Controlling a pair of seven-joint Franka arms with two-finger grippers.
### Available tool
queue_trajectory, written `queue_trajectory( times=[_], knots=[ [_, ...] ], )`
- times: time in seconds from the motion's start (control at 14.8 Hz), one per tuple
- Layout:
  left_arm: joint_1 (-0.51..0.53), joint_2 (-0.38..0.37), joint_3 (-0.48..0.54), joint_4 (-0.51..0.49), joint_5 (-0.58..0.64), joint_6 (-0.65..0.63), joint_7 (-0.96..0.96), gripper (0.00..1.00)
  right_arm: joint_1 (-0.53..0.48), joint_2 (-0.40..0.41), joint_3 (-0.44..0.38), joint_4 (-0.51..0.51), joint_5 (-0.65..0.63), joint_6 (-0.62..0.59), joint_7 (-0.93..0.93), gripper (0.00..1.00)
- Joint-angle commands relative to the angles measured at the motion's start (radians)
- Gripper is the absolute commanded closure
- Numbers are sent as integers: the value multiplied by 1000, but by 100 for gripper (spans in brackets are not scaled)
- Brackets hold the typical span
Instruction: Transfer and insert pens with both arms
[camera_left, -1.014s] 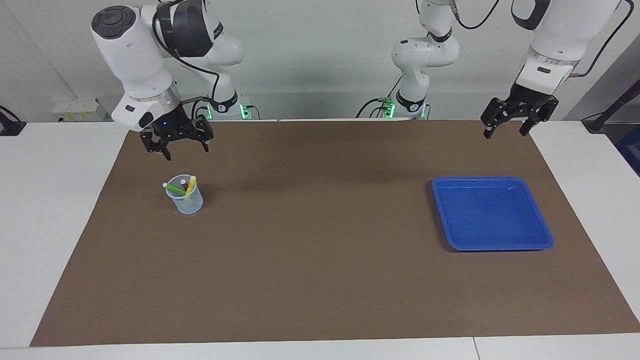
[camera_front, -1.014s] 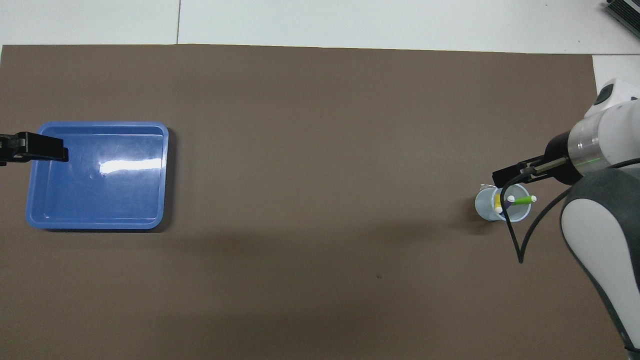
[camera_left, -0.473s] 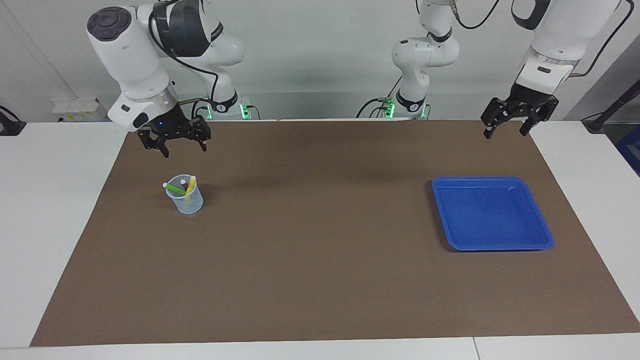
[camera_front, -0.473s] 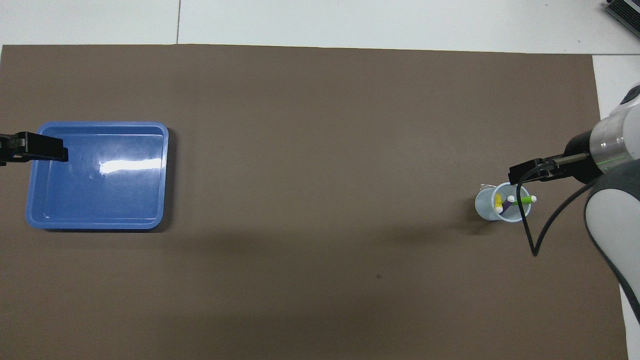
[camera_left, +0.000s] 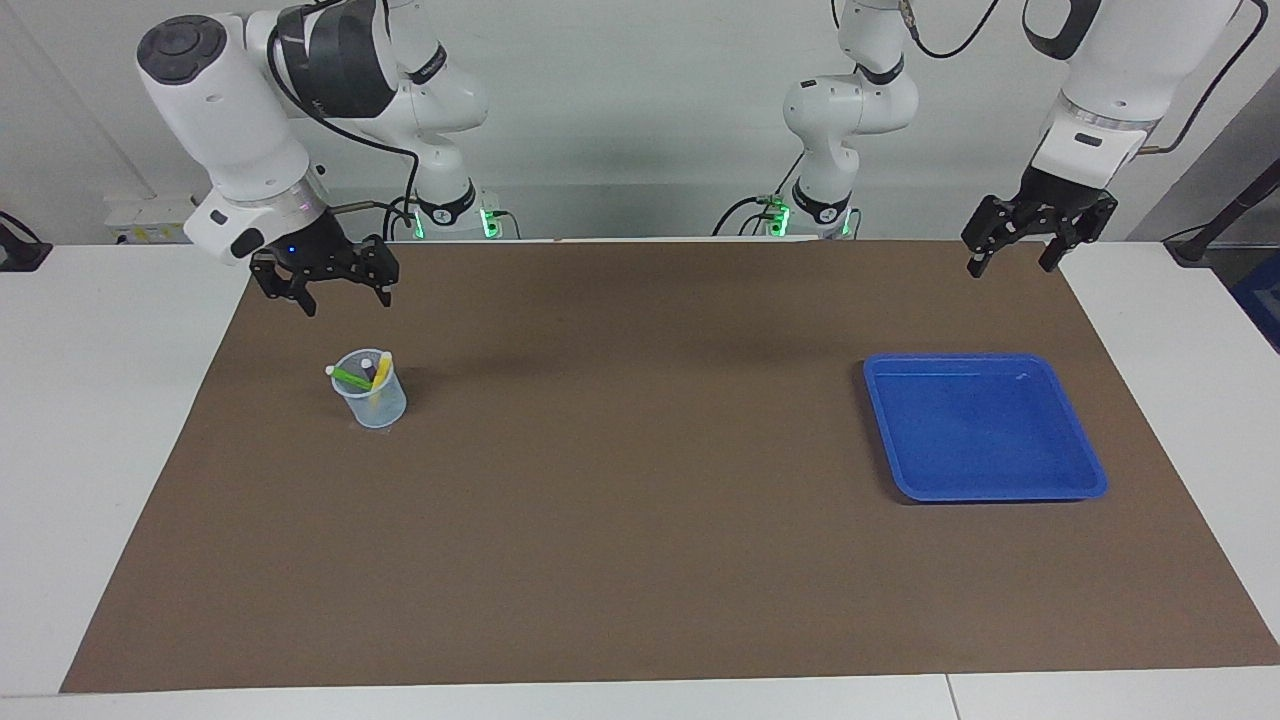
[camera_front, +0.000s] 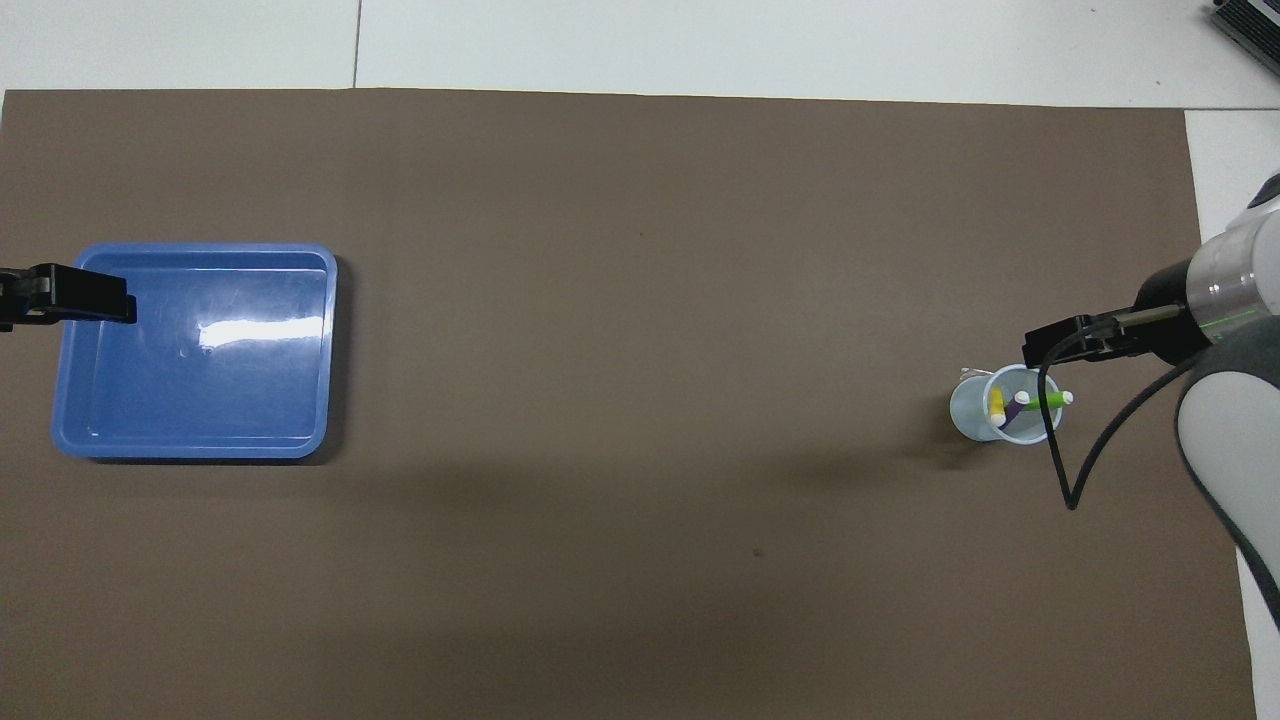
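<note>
Right gripper (camera_left: 328, 292) pulls back from cup (camera_left: 371, 400), now at its 11 o'clock; pens (camera_left: 362, 377) all inside, looks done. Both fingers open, empty; left gripper (camera_left: 1012, 252) waits.

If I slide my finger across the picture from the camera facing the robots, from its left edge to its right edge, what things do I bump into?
Right gripper → cup holding the pens → blue tray → left gripper.

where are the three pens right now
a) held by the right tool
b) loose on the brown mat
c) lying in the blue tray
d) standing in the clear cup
d: the green, yellow and purple pens all stand in the clear cup, with the blue tray bare.
</note>
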Motion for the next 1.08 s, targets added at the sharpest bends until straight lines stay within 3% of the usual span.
queue_trajectory(
  times=[0.0,1.01],
  knots=[
    [-3,0,3,17,8,-25,6,0,-41,13,37,17,11,-4,13,0],
    [-3,0,3,15,8,-25,6,0,-41,9,36,58,10,-33,12,0]
  ],
)
